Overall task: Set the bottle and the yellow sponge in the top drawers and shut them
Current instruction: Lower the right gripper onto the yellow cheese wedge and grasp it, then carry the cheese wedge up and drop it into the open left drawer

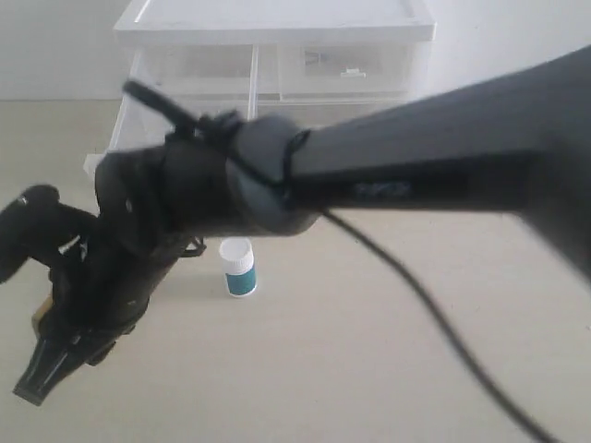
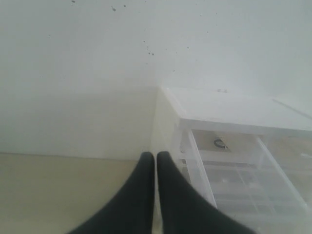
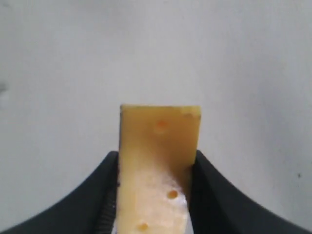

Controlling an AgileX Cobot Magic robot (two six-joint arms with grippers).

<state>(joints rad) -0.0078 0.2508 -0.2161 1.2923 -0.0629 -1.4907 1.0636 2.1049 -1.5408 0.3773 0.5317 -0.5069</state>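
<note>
Currently your right gripper point(image 3: 157, 158) has its black fingers point(image 3: 97, 195) clamped on the mustard-yellow wedge-shaped foam sponge point(image 3: 158, 129), one finger on each side, with the block sticking out past the fingertips. Your left gripper point(image 2: 156, 155) has its fingers pressed together with nothing between them, and it points toward the white translucent plastic drawer unit point(image 2: 234, 146). In the exterior view the small white pill bottle with the teal-blue label point(image 1: 239, 268) stands upright on the pale beige desk point(image 1: 369, 351). It is out in front of the two small top drawers point(image 1: 346, 66), well apart from them, and shows just under your right arm point(image 1: 416, 166). The left one of those drawers is open, and the right one is shut.
</note>
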